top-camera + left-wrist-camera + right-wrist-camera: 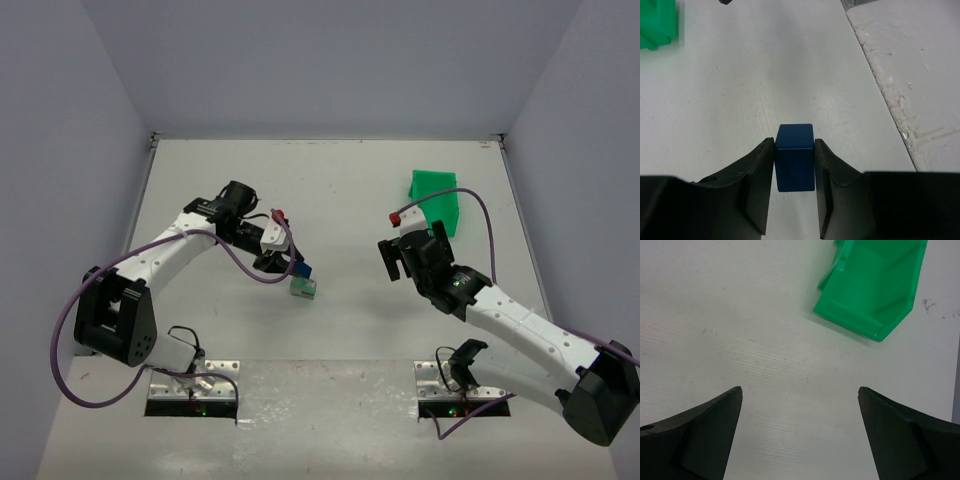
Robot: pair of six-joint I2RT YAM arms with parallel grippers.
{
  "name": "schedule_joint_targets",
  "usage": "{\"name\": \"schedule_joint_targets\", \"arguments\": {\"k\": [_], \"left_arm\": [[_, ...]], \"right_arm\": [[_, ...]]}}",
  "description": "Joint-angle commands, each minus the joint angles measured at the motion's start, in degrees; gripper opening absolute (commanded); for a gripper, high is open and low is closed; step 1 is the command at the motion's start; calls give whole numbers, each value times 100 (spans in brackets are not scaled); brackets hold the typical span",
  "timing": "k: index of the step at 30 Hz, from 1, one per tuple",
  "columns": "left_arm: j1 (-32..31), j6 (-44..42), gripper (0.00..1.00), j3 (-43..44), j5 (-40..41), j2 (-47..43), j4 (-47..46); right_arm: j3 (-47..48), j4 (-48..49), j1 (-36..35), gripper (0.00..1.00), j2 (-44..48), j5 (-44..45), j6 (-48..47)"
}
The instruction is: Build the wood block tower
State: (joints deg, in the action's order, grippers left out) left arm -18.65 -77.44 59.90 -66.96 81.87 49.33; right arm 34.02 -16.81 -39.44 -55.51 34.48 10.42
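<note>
- Left wrist view: the left fingers (757,185) pinch a dark blue block (795,157) from both sides, one pad flat against each side face
- Pale tabletop (765,75) fills this view beyond the block, with a corner of the green bin (657,25) at the far upper left
- Top external view: the dark blue block (304,271) sits at the tip of the left arm, a little left of the tabletop's middle, directly over a light green cube (303,289) that rests on the surface
- Whether the blue block touches the cube beneath it cannot be told from above
- Right wrist view: the right fingers (705,430) are spread wide and hold nothing, with only tabletop showing between them
- The green bin lies just beyond the right fingers on the far right side, well apart from the two blocks
</note>
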Motion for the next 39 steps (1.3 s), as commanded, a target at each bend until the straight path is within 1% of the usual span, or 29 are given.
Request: {"name": "schedule_joint_targets", "arguments": {"k": [1, 11, 32, 39], "left_arm": [[46, -53, 5, -54, -259, -20, -202], [54, 273, 5, -127, -202, 14, -563], [55, 159, 5, -206, -89, -30, -540], [81, 141, 7, -198, -115, -21, -514]], "right_arm": [[281, 64, 33, 99, 30, 138, 125], [289, -67, 25, 99, 48, 147, 153], [263, -191, 24, 99, 75, 129, 188], [281, -217, 32, 99, 67, 129, 188]]}}
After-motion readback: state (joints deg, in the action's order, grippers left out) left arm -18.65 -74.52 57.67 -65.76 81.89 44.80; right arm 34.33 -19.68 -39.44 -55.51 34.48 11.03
